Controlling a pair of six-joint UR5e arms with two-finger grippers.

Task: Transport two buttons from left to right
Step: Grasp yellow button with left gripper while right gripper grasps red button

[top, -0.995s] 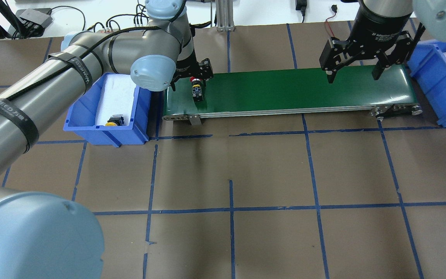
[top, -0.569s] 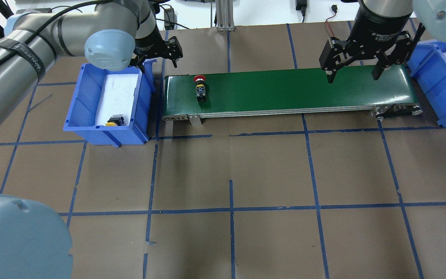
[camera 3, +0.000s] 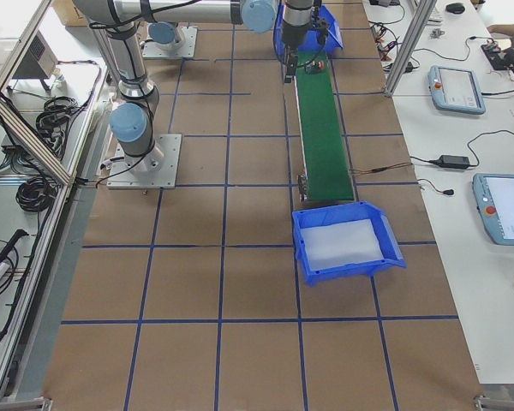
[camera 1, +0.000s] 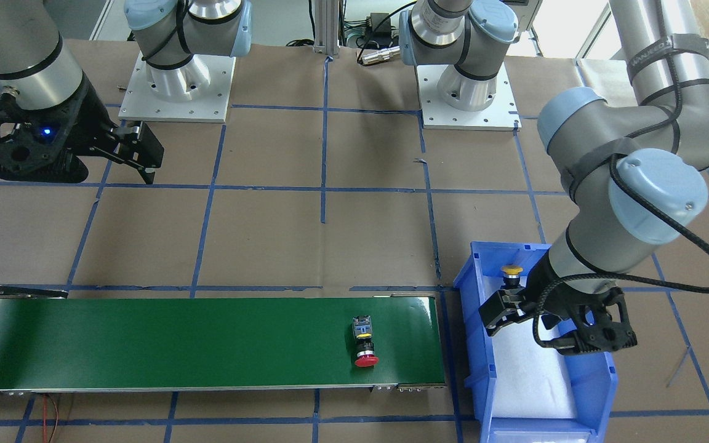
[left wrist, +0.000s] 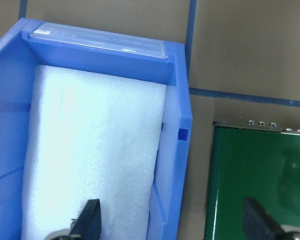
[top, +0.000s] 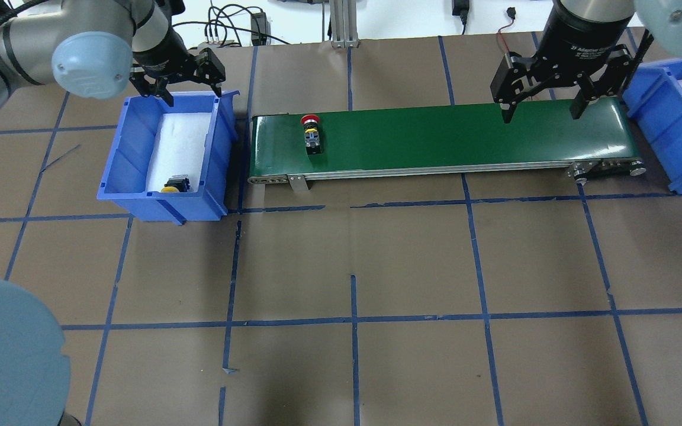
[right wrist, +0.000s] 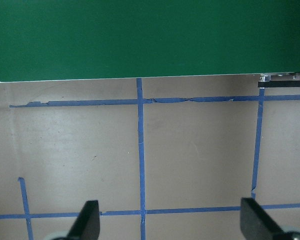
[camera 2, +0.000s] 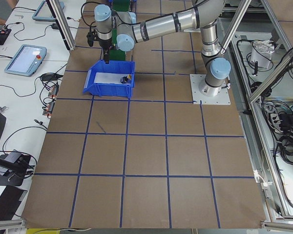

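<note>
Hovering with both pincers spread wide and holding nothing, I have my left pincer (top: 193, 94) raised just off the left end of the green belt (top: 436, 139). It is above the far end of the blue bin (top: 117, 154) that stands just beside that end of the belt. On my left wrist camera one fingertip (left wrist: 90, 222) shows against the white foam (top: 178, 142) lining the bin, and the other against the belt's corner. My right pincer (top: 540, 116) hangs raised near the belt's right end. Whether it is straight over the belt or a little to one side I cannot tell; its camera shows the belt's edge and the brown taped table (top: 353, 260) between the fingers (right wrist: 90, 222). The red button (top: 311, 136) lies on its side on the belt, close to the left end, with its cap pointing to the belt's far edge. It is clear of both pincers. The yellow button (top: 174, 184) sits on the foam in the bin off the belt's left end, at the end of the bin nearer to me. A second blue bin (top: 666, 136) stands just off the belt's right end.
</note>
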